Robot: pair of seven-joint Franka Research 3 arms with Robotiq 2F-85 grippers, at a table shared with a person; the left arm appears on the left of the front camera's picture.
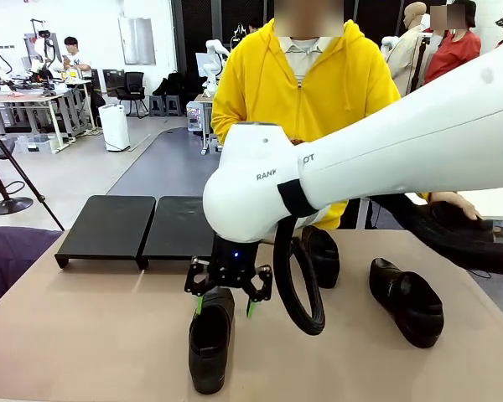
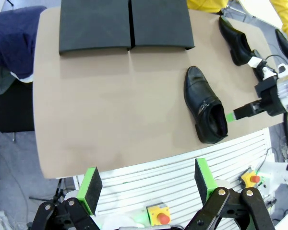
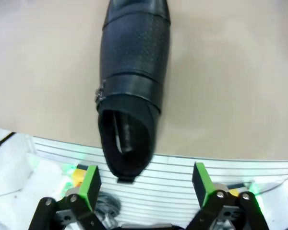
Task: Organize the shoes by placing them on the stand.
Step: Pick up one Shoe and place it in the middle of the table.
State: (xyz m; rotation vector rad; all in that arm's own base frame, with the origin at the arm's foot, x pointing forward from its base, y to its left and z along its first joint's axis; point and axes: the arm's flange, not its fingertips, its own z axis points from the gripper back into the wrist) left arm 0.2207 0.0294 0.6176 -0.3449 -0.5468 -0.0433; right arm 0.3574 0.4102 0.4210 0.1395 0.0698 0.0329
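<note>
Now: right gripper (image 1: 225, 306) spread wide, empty, astride the heel of a shoe (image 1: 211, 339) lying toe-first toward the stand (image 1: 109, 226), well short of it.
It should probably centre on the heel collar, pinch firmly, then lift clear before crossing to the stand; its arm (image 1: 402, 142) hides the stand's right end and part of a second shoe (image 1: 323, 255).

Front camera sat low at near side of table (image 1: 84, 335) and faced across it toward person (image 1: 306, 75), at medium distance. Left wrist camera looked down from high up, stand (image 2: 93, 26) at top of frame. Right wrist camera looked straight down, very close. All three views shared one shoe (image 3: 132, 96) at near table edge.
</note>
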